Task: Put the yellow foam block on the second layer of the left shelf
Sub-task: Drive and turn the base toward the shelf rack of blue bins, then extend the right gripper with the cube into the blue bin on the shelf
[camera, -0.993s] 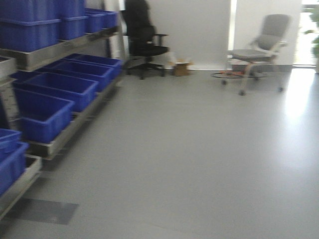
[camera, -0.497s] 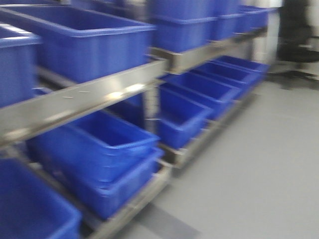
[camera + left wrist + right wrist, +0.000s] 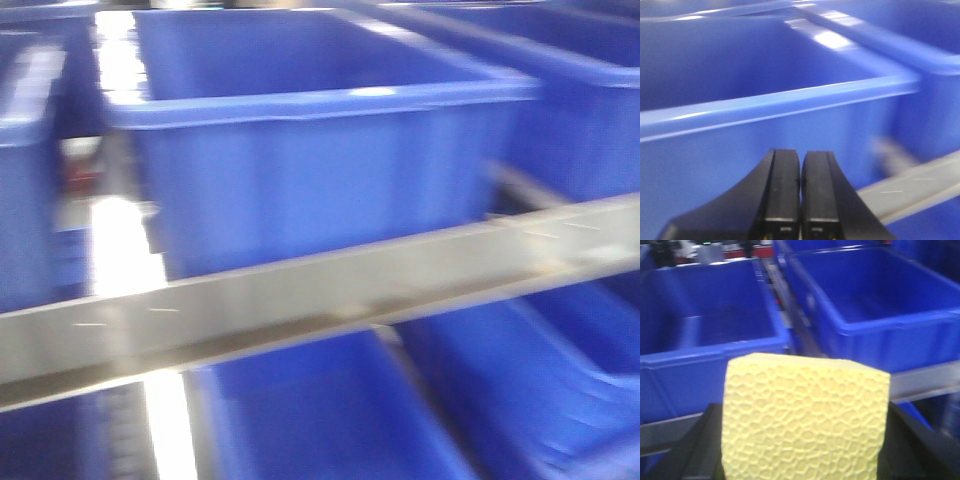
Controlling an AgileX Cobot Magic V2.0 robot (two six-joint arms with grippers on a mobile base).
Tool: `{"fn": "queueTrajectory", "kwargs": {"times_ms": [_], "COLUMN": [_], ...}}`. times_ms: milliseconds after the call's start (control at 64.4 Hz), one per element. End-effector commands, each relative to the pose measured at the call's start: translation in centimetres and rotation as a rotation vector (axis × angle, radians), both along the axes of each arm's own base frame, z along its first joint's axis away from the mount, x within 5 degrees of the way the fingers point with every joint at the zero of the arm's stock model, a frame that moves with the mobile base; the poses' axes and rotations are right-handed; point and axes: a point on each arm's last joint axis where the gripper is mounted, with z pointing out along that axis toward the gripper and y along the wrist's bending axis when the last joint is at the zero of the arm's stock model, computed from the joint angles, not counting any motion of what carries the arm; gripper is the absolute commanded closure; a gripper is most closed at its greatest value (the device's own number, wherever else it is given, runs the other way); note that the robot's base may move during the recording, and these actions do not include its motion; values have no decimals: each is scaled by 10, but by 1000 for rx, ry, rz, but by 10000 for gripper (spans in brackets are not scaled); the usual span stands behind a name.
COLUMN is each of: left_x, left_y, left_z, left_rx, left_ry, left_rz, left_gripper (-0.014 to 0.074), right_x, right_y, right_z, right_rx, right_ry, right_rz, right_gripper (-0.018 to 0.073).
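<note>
You are carrying the yellow foam block (image 3: 805, 420), gripped between the right gripper's (image 3: 807, 442) jaws, in front of the shelf rail (image 3: 925, 380). The left gripper's (image 3: 800, 185) jaws are pressing together, empty. Next, I judge, you are reaching past that rail and releasing.

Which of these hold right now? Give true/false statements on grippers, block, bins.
1. The right gripper holds the yellow foam block. True.
2. The left gripper is wide open. False: its fingers are pressed together with nothing between them.
3. In the front view a metal shelf rail runs below a blue bin. True.
4. The block lies inside a bin. False: it is in the gripper, not in any bin.
5. The bins are red. False: they are blue.
</note>
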Motion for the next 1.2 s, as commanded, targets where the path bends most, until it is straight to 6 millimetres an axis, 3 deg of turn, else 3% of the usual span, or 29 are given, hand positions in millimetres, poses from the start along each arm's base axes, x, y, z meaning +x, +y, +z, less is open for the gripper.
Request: {"fn": "queueTrajectory", "kwargs": {"times_ms": [0,1180], "left_x": [0,0], "left_y": [-2,-2], "left_z": [0,0], "left_rx": [-11,-11], "left_ry": [-74,-74], "left_rz": [-20,-20], "left_gripper": [460,460], "right_x": [0,0], "right_y": [1,1], "right_z": [15,15], "right_rx": [-7,-7], "right_ry": [-97,-97], "right_rz": [10,12], "right_gripper": [228,228]}}
